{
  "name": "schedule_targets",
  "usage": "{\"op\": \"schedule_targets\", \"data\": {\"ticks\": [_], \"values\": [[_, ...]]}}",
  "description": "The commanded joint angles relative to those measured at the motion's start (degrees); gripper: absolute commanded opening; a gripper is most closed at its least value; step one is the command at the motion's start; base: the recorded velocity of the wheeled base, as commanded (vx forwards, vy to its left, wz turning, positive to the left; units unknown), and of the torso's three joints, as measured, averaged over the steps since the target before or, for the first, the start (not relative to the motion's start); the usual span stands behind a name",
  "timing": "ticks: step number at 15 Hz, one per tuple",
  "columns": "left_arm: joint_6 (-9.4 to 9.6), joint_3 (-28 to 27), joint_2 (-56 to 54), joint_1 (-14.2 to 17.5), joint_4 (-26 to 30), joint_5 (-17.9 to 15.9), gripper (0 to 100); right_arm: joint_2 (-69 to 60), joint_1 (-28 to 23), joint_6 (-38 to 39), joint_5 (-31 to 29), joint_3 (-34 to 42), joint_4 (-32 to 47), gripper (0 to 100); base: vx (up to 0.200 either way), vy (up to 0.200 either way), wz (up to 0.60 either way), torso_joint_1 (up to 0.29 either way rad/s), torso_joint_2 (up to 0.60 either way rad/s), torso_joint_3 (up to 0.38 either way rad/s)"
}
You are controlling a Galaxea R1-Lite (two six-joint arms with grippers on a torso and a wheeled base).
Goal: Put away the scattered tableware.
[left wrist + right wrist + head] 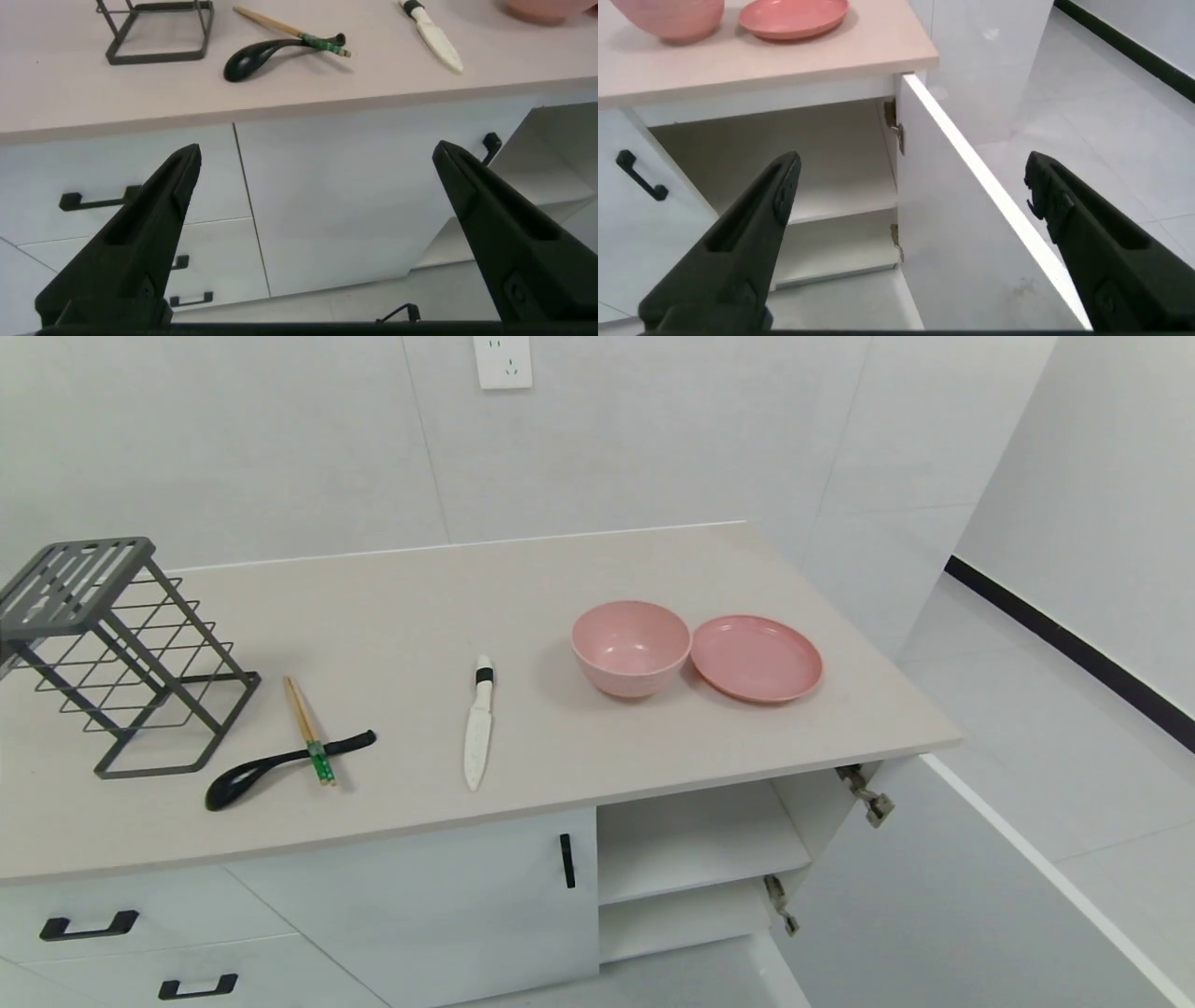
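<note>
On the bench (420, 607), all yet to be put away: pink bowl (630, 647), plate (756, 657), knife (479, 721), chopsticks (308, 728) across spoon (280, 767), beside empty rack (112, 653). Below, cupboard (700, 840) open; left gripper (318, 154) and right gripper (913, 163) empty, fingers (140, 233) spread wide.

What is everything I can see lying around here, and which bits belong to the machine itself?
rack: 1, dark grey wire, left end of the countertop
chopsticks: 1 pair, wooden with green ends, beside the rack, lying across the spoon's handle
spoon: 1, black, near the front edge
knife: 1, white with a black band, middle of the countertop
bowl: 1, pink, upright, right half
plate: 1, pink, close beside the bowl, nearer the right end
countertop: 1, beige, against the wall
cabinet door: 1, white, swung open below the plate
drawer handles: 3, black, lower left
socket: 1, white, on the wall
left claw: 1, black, open, facing the drawers
right claw: 1, black, open, facing the open cabinet
</note>
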Motion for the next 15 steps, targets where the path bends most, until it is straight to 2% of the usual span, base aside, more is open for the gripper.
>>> {"op": "schedule_targets", "data": {"ticks": [1, 2, 7, 10, 15], "values": [[0.0, 0.0, 0.07, 0.01, 0.01, 0.01, 100, 0.08, 0.03, -0.01, 0.03, 0.01, -0.02, 100, 0.0, 0.0, 0.0, 0.085, -0.19, -0.085], [0.0, 0.0, 0.07, 0.01, 0.01, 0.01, 100, 0.08, 0.03, -0.01, 0.03, 0.01, -0.02, 100, 0.0, 0.0, 0.0, 0.061, -0.11, -0.056], [-0.09, 0.0, 0.07, 0.01, 0.01, 0.01, 100, 0.08, 0.03, -0.01, 0.03, 0.01, -0.02, 100, 0.2, 0.0, 0.0, 0.243, -0.46, -0.223], [0.0, 0.0, 0.07, 0.01, 0.01, 0.01, 100, 0.08, 0.03, -0.01, 0.03, 0.01, -0.02, 100, 0.0, 0.0, 0.0, 0.255, -0.49, -0.229], [0.0, 0.0, 0.07, 0.01, 0.01, 0.01, 100, 0.08, -0.06, -0.01, 0.03, 0.01, -0.02, 100, 0.0, 0.0, 0.0, 0.026, -0.03, -0.019]]}}
